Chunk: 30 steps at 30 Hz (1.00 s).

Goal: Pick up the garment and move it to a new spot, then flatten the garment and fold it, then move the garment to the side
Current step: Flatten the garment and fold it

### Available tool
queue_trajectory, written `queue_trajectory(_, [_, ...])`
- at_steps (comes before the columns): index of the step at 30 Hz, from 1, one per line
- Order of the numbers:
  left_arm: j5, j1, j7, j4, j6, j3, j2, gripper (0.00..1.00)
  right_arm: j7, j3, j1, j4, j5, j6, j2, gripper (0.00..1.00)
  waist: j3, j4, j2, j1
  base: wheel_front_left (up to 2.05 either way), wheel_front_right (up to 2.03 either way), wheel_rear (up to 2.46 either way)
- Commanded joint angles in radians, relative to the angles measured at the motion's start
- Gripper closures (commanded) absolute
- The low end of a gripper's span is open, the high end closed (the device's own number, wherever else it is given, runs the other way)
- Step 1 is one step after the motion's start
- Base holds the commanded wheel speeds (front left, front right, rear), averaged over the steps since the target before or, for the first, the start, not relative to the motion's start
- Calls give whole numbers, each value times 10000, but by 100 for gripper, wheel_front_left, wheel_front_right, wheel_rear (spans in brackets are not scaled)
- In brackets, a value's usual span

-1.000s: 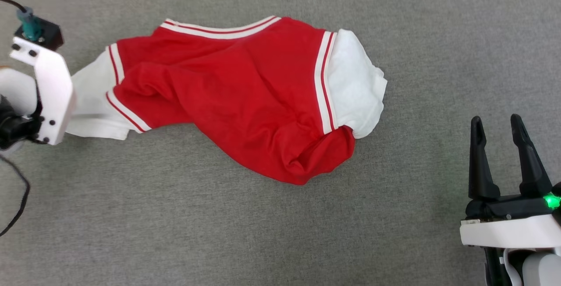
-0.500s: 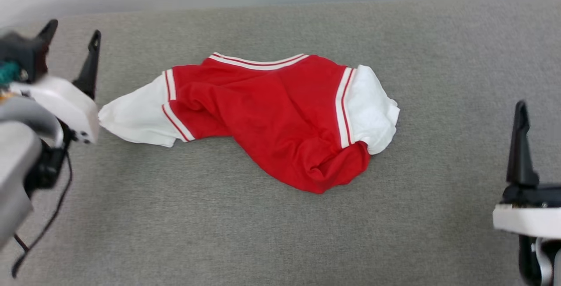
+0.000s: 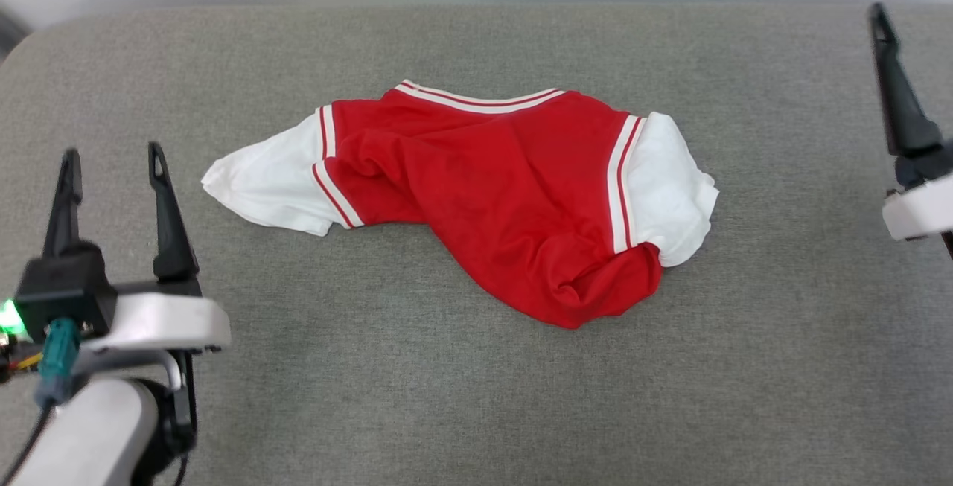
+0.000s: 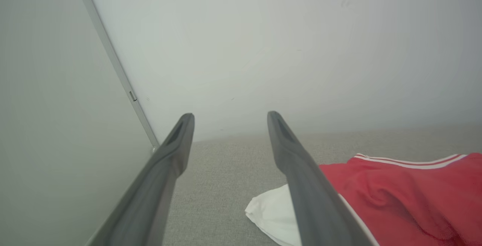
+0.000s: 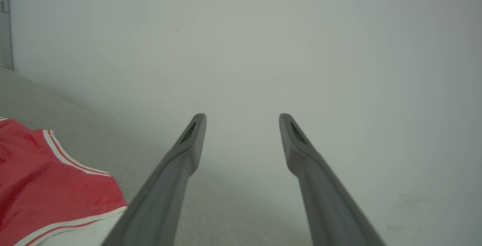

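Two empty pincers, jaws apart: left pincer (image 3: 113, 149) now off the white sleeve (image 3: 260, 188) of the garment (image 3: 514, 196), right pincer (image 5: 243, 117) aside.

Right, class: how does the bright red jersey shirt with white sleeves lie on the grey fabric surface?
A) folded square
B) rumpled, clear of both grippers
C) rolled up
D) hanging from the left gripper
B: the red jersey shirt lies rumpled on the grey surface, the left gripper and right gripper open, apart from it.

One garment (image 3: 514, 196) is lying on one grey bench (image 3: 447, 397); two grippers, left gripper (image 3: 114, 149) and right gripper (image 5: 241, 116), are each showing two dark fingers (image 4: 301, 178).
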Motion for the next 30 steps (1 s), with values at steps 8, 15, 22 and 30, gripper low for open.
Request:
queue_trajectory(8, [1630, 1483, -24, -200, -1216, 1626, -1850, 0, 5446, 3787, -2200, 652, 3251, -7, -2304, 0, 555, 271, 0, 1, 0, 0, 0])
queue_trajectory(15, [2630, 1789, -24, -251, -2140, 2258, -3127, 0, 9400, 6260, -3905, 710, 5432, -7, -3321, 0, 1185, 609, 0, 1, 0, 0, 0])
queue_trajectory(22, [3545, 1325, -25, -155, -3177, 2870, -4364, 0, 10965, 7978, -5053, 1515, 6358, -7, -3645, 0, 2152, 1285, 0, 1, 0, 0, 0])
queue_trajectory(30, [4064, 1150, -25, 92, -3801, 3440, -4995, 0, 11173, 9319, -4771, 2067, 7082, -7, -3763, 0, 2511, 1449, 0, 1, 0, 0, 0])
